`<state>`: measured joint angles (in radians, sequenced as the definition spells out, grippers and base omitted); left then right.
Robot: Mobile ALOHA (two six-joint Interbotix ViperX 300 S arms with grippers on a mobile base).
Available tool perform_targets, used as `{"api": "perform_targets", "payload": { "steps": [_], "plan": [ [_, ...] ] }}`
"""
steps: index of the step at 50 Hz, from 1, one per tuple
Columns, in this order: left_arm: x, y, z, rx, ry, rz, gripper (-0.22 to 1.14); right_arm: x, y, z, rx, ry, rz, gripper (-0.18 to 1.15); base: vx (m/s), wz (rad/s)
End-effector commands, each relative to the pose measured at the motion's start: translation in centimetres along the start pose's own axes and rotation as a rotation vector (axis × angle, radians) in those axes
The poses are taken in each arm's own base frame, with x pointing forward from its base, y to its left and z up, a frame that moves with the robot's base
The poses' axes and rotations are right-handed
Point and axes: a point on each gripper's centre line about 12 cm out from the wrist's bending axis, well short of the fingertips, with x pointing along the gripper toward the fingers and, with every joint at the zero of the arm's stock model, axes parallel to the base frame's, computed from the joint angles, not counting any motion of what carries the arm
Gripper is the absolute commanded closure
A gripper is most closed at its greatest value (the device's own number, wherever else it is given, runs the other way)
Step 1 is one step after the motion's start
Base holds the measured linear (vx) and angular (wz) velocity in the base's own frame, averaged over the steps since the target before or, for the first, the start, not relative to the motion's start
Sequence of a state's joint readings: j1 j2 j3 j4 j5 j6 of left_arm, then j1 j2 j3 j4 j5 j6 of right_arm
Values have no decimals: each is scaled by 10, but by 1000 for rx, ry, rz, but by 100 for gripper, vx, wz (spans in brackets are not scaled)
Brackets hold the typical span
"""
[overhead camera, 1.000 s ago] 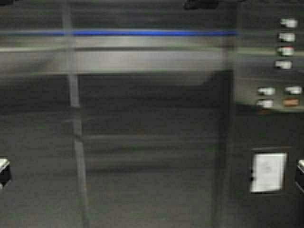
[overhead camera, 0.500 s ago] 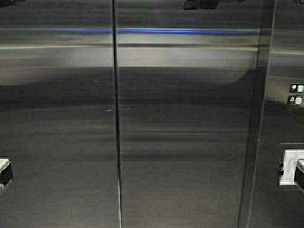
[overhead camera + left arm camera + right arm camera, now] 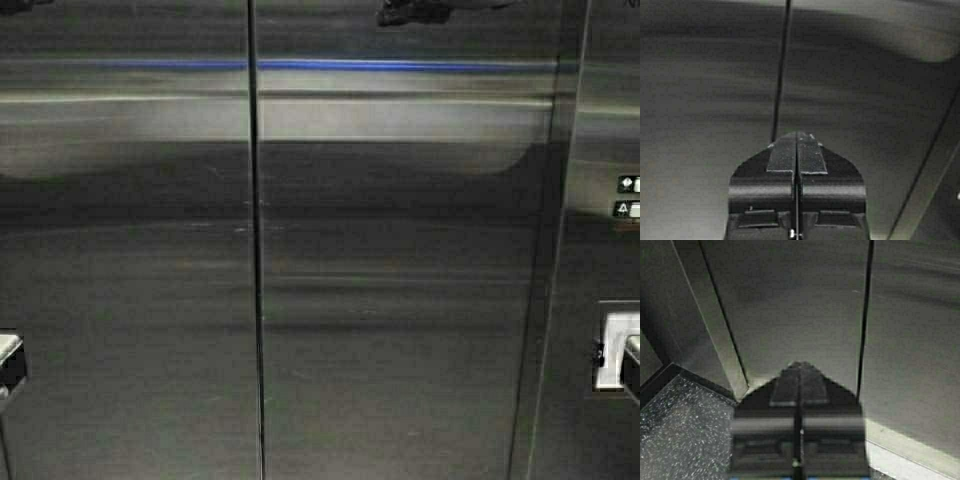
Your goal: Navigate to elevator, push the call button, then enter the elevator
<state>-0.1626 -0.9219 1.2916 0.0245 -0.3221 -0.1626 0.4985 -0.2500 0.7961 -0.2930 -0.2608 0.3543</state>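
Both hands closed, elevator [image 3: 380,300] doors shut ahead

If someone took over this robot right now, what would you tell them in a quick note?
Left gripper: shut, holding nothing, low at the robot's left.
Right gripper: shut, holding nothing, low at the right.
The elevator doors fill the view straight ahead, closed at the centre seam.
A panel with small buttons sits on the right wall.
Done: the robot appears to be inside the car, facing the doors.
Left: probably nothing; check it is fully in.
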Motion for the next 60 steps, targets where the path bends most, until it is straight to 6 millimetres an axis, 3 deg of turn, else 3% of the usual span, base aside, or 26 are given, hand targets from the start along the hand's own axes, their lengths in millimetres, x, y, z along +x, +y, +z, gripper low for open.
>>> {"api": "perform_targets", "payload": {
  "steps": [1,60],
  "plan": [
    [2,-1,5,-1,-15,-3,89,-3,8,10,-9,-33,23,91,1,1],
    [-2,-1,6,-13,-29,-5,89,-2,9,8,-15,3,14,91,0,0]
  ]
}}
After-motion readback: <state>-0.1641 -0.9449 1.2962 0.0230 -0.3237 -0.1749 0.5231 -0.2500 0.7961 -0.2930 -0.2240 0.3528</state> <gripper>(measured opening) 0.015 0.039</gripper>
